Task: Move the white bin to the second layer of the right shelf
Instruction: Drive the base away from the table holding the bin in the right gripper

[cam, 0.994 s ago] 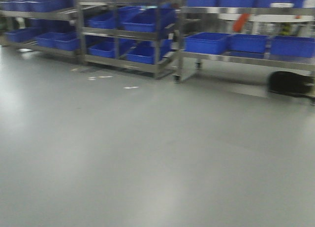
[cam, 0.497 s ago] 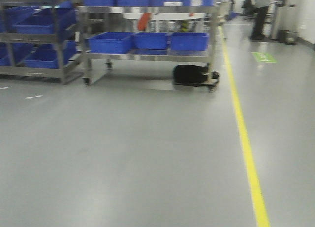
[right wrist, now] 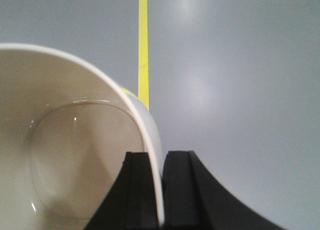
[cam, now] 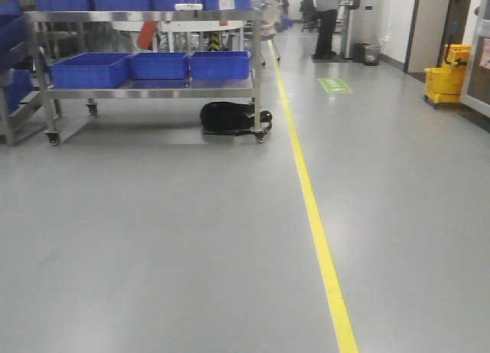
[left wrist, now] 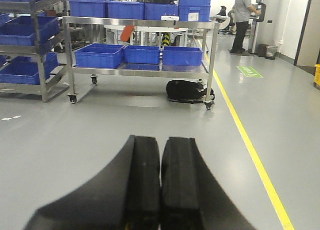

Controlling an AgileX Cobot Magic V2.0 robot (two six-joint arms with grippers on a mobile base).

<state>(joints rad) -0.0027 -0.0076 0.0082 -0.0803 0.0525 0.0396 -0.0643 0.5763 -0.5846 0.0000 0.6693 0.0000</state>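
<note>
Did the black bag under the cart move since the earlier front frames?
No. The black bag stays under the right end of the cart; both slid left in frame together, so the view itself turned right.

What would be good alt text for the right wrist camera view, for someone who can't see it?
The black right gripper is shut on the rim of the white bin, whose empty cream interior fills the left of the frame. Beyond them is a grey floor crossed by a yellow line.

Bright overhead light leaves soft glare on the grey floor (right wrist: 197, 88), with little blur.
</note>
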